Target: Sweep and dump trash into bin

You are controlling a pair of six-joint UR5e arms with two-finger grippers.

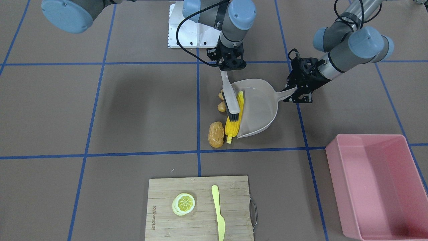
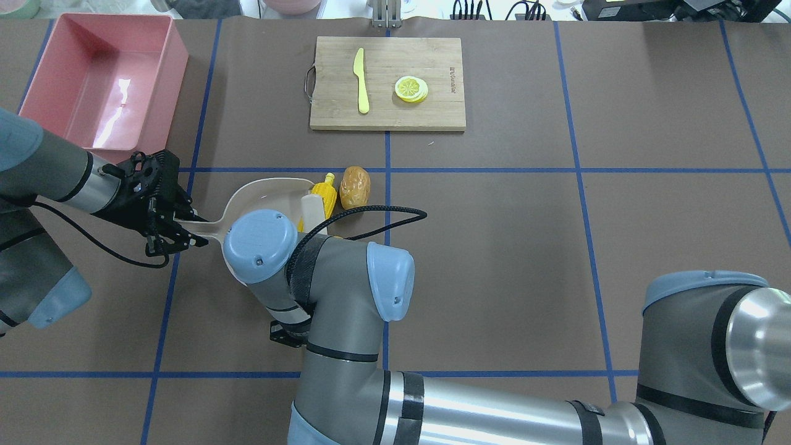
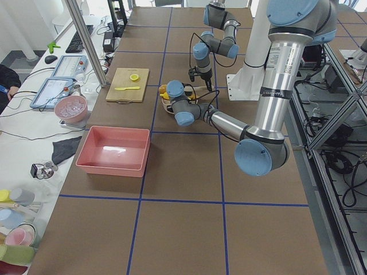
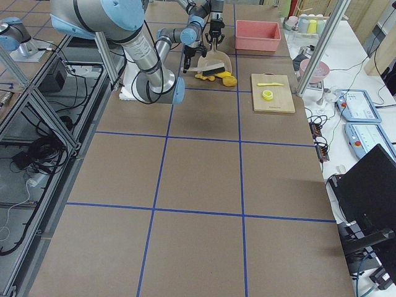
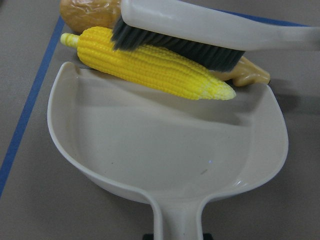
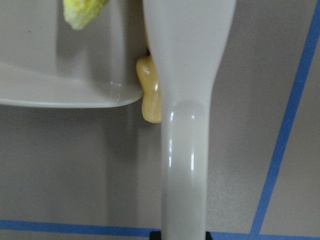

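Now the left gripper is closed tight on the end of the handle of the beige dustpan. The dustpan lies flat near the middle of the brown worktop, and its wide open mouth points away from the left gripper. The right gripper comes down from above and is closed on the handle of a small brush with dark bristles.

The yellow corn cob lies along the mouth of the dustpan, right at its lip. The bristles of the brush press on the corn cob from the side away from the pan. The tan ginger root sits on the worktop on the far side of the brush from the pan, just beside one corner of the pan's mouth, and the brush hides part of it. The brown-orange potato lies on the worktop just beside the stalk end of the corn cob, outside the pan.

The pink bin stands at the far left corner of the worktop, well apart from the dustpan, and its inside looks bare.

A wooden cutting board lies at the middle of the far edge of the worktop. A round lemon slice and a pale yellow knife lie on it, side by side.
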